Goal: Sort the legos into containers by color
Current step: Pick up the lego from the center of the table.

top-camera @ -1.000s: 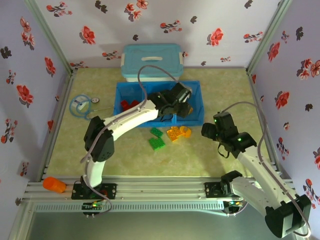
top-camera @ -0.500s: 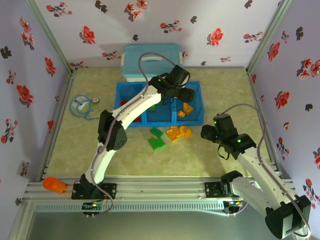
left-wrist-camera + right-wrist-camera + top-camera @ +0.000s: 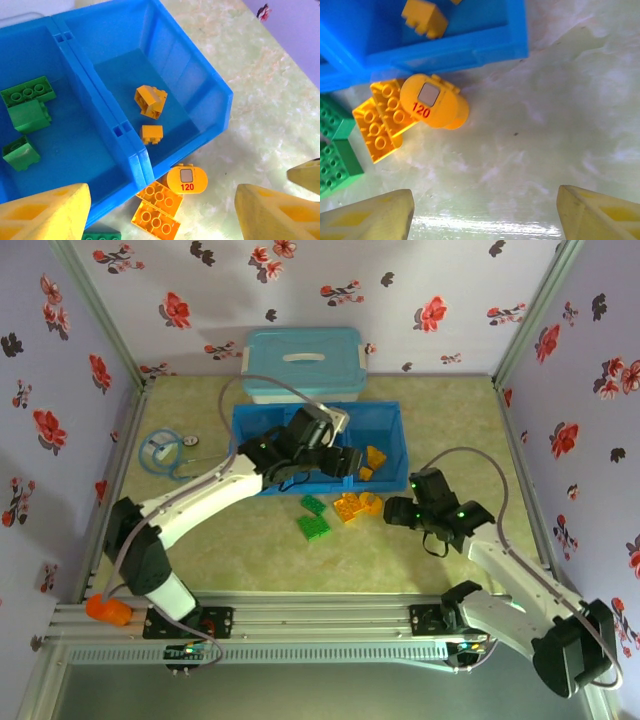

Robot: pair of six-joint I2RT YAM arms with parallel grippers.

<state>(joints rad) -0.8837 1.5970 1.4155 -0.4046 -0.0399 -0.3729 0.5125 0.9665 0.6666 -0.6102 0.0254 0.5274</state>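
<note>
Left end effector (image 3: pixel 350 462): wide, empty, over tray (image 3: pixel 397 435). Right end effector (image 3: pixel 391 512): wide, empty, over surface (image 3: pixel 450 430). Two orange legos (image 3: pixel 150 100) in 3 o'clock compartment (image 3: pixel 170 70).

The light was bright and even, falling from above. In the top view the arms cast only faint, soft shadows on the table (image 3: pixel 250 550), and the frame posts (image 3: pixel 100 310) leaned outward at the picture's edges. The right gripper's fingers (image 3: pixel 367 215) were blurred, and a white streak of glare lay on the tabletop between them. The left gripper's fingers (image 3: pixel 45 212) were likewise out of focus, while the tray (image 3: pixel 135 167) ahead of them was sharp and strongly saturated.
</note>
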